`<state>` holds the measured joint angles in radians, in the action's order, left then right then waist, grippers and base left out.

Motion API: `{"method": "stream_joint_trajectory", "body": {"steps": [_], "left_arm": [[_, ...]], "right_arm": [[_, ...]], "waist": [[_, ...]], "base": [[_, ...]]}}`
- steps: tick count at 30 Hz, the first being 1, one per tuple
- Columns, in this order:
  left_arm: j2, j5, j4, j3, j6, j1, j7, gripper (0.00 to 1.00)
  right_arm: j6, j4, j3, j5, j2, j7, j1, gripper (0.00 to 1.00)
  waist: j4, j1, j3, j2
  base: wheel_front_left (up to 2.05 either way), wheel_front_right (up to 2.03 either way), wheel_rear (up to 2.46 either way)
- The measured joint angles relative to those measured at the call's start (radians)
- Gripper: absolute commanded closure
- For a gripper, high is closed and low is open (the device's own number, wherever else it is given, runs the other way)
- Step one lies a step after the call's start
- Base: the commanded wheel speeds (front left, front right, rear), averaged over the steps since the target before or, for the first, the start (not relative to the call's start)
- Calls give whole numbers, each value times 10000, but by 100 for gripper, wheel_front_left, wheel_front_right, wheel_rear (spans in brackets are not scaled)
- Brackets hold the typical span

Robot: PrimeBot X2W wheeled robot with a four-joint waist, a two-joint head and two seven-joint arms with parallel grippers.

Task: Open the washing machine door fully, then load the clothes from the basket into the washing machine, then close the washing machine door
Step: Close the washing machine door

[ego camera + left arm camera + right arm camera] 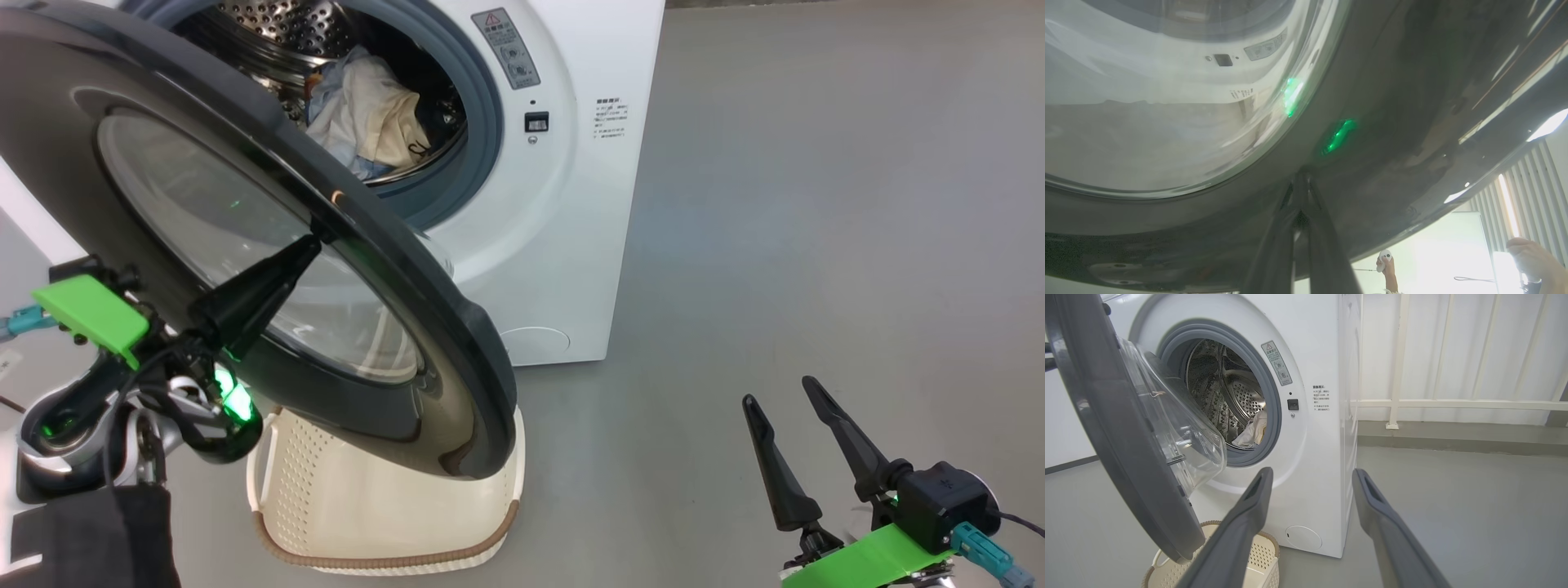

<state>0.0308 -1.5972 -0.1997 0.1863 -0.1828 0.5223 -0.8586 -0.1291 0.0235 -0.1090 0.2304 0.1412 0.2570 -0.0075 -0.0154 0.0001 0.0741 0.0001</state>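
Clothes [367, 114] were seen in washing machine [588, 204]; closing was judged in hand. Left end effector [314, 245], tips together, was pressed on half-open washing machine door [204, 204]; right end effector [777, 391] was spread apart. Push needed until latched.

Long dark fingers [775, 465], green wrist brackets [90, 314]

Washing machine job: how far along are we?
Done: clothes lie in the drum; the basket looks empty where visible. In hand: shut left gripper rests its tips on the half-open door, at its black rim; right gripper open, idle. Left: swing door shut.
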Motion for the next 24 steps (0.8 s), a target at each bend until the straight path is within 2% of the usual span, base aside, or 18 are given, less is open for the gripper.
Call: {"method": "stream_joint_trajectory", "body": {"steps": [10, 11, 12, 13, 14, 16, 24], "left_arm": [[98, 493, -165, -125, 556, 109, 510, 98], [138, 616, -150, -119, 633, 107, 585, 89], [205, 750, -125, -119, 692, 101, 690, 54], [288, 886, -79, -119, 769, 86, 757, 42], [370, 991, -10, -121, 857, 62, 809, 42], [527, 1294, 198, -117, 1081, -42, 1024, 0], [1133, 3051, 861, -255, 2065, -1069, 2217, 0]], "right_arm": [[0, 0, 50, 0, -63, 0, -32, 0], [0, 0, 65, 0, -65, 0, -32, 0], [0, -4, 84, 0, -69, 0, -32, 0], [0, -6, 107, 0, -75, 0, -32, 0], [0, -13, 132, 0, -82, 0, -32, 0], [0, -23, 171, 0, -92, 0, -31, 0], [0, -75, 257, -2, -102, 0, -28, 0]], "waist": [[74, -1, 42, 0], [90, 0, 38, 0], [106, -1, 37, 0], [121, 0, 40, 0], [136, -1, 45, -1], [166, 0, 54, -1], [203, 0, 48, 0]], "base": [[0, 0, 0], [0, 0, 0], [0, 0, 0], [0, 0, 0], [0, 0, 0], [0, 0, 0], [0, 0, 0]]}}
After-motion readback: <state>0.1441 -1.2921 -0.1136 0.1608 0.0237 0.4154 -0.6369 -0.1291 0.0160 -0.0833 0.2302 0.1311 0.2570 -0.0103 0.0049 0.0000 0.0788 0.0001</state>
